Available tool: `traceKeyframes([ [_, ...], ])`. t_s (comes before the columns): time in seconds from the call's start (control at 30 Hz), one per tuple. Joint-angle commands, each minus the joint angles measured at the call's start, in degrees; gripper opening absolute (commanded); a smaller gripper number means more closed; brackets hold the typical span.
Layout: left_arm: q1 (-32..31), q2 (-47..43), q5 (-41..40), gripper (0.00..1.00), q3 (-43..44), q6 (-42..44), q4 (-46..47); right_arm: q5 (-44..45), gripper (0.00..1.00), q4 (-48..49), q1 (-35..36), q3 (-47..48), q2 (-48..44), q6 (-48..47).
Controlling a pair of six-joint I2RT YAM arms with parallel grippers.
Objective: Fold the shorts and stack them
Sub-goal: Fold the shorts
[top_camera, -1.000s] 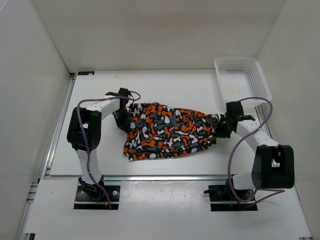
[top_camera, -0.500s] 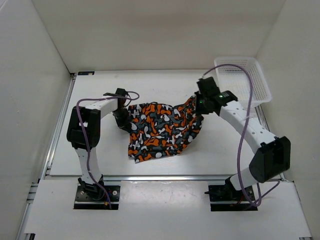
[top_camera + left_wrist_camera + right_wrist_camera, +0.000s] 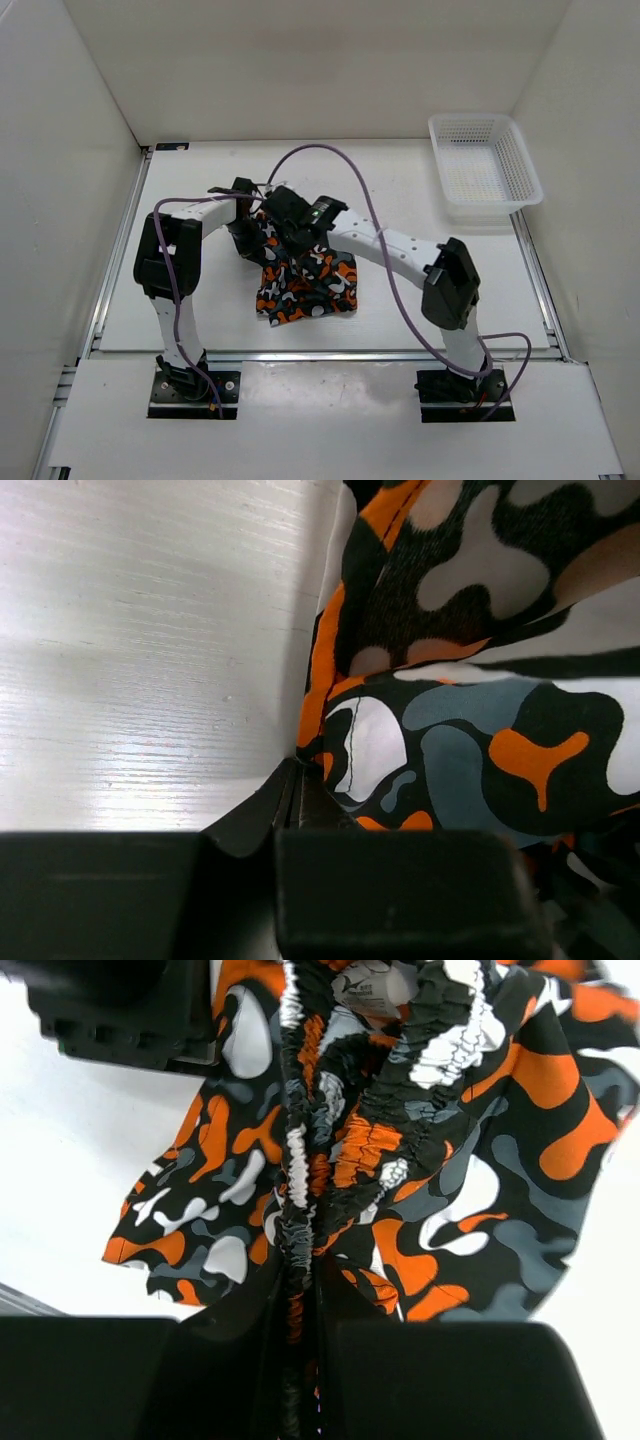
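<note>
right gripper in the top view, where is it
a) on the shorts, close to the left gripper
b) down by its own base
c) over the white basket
A: the right gripper pinches the shorts by their gathered waistband, close to the left gripper and well away from the basket.

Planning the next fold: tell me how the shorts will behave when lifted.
Probably floppy: the shorts sag in loose folds. Likely light, since the cloth looks thin. The gathered waistband may stretch when pulled.
</note>
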Motion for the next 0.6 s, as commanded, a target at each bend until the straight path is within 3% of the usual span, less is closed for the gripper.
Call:
traceKeyframes([
  [0.0,-0.02,0.52,-1.26,0.1,-1.59,-0.02,2.68,-0.41,0.0,-1.01,0.52,3.42,3.69,-0.38],
  [0.4,5.42,-8.61,-1.79,0.1,-5.28,1.03,2.06,-3.41,0.0,2.07,1.04,5.36,8.97,0.68],
  [0.47,6.22,-11.16,-1.0,0.27,-4.76,1.74,0.05,-4.9,0.15,2.6,1.04,8.07,10.12,1.2],
  [0.5,6.91,-12.22,-1.0,0.34,-4.06,1.74,-0.65,-6.21,0.41,2.6,1.04,8.95,10.82,1.2],
  [0.53,7.44,-13.45,-1.78,0.43,-3.27,1.74,-1.36,-7.62,0.57,3.47,1.04,9.48,10.83,1.2],
  [0.57,7.45,-15.98,-2.57,0.63,-2.74,1.74,-2.58,-10.15,0.7,4.7,1.04,8.79,9.43,1.2],
])
